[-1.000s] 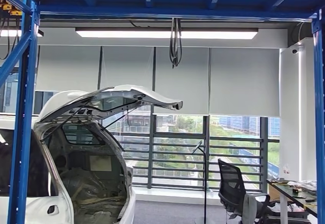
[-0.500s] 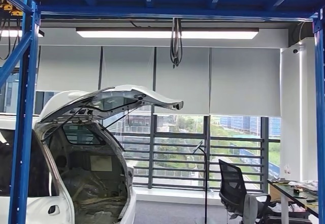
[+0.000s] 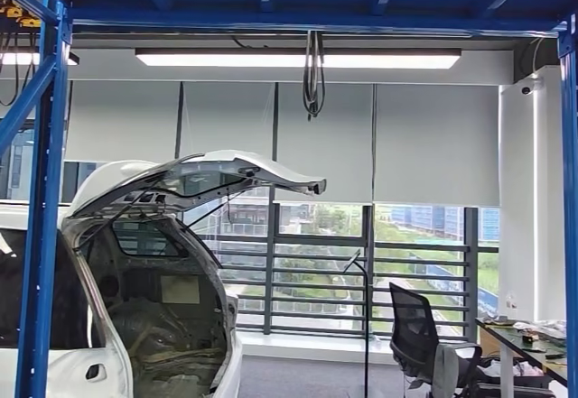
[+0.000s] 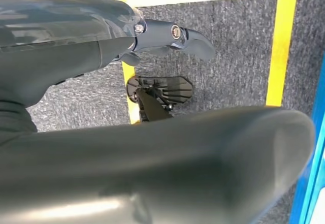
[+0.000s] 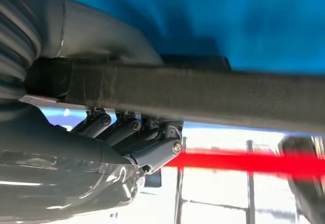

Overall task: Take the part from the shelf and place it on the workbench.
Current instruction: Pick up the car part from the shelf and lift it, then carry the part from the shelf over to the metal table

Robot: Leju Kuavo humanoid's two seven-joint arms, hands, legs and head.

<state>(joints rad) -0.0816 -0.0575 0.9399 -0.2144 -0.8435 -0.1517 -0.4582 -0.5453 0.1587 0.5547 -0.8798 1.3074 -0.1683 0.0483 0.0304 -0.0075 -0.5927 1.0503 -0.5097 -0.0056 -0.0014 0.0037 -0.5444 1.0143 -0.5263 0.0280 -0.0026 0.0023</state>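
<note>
car (image 3: 102, 326): cut by frame edge | desk (image 3: 538, 344): clutter too small

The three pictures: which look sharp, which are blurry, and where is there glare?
Head view: sharp, the ceiling light bright, the windows pale with daylight. Left wrist view: the floor is sharp, the left hand close and soft. Right wrist view: the dark bar is blurred, the background washed out behind the right hand.

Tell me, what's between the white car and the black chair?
In the head view, a thin black stand rises between the car and the chair, before the window railing.
</note>
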